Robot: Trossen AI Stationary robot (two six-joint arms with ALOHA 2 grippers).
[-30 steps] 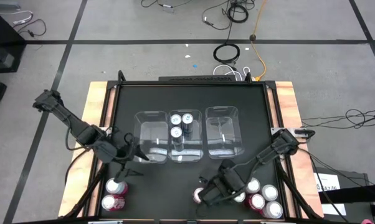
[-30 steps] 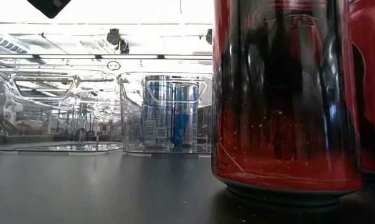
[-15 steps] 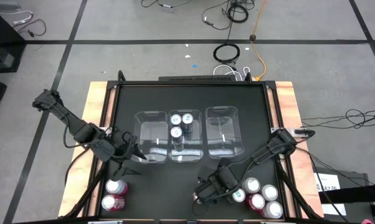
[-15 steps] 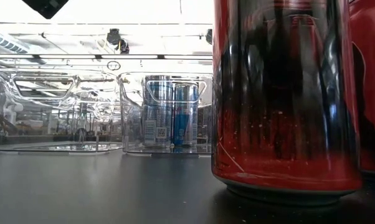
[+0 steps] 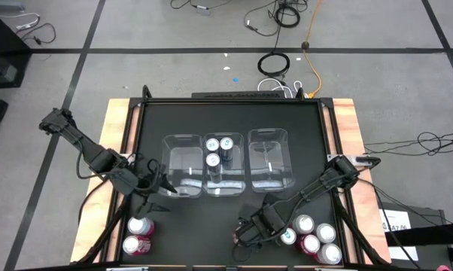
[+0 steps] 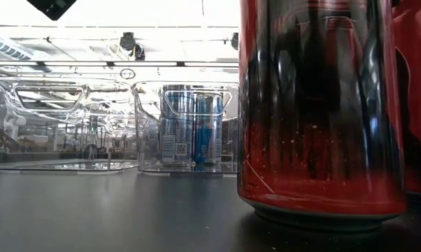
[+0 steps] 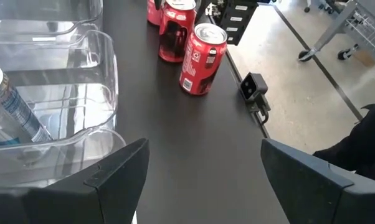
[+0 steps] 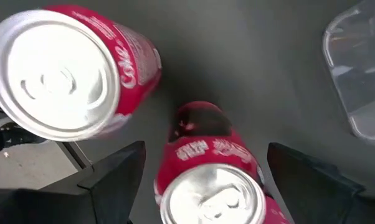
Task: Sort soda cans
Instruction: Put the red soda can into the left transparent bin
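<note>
Red soda can (image 8: 212,180) — right hand (image 8: 203,168) spread above it.

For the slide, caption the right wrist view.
Open right gripper poised over an upright red soda can, a second red can beside it, on the dark table.

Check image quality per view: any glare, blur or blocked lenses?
Low view: a red can fills the right half, overexposed ceiling behind. Right wrist view: the cans are soft. High view: sharp, with highlights on the clear bins.
</note>
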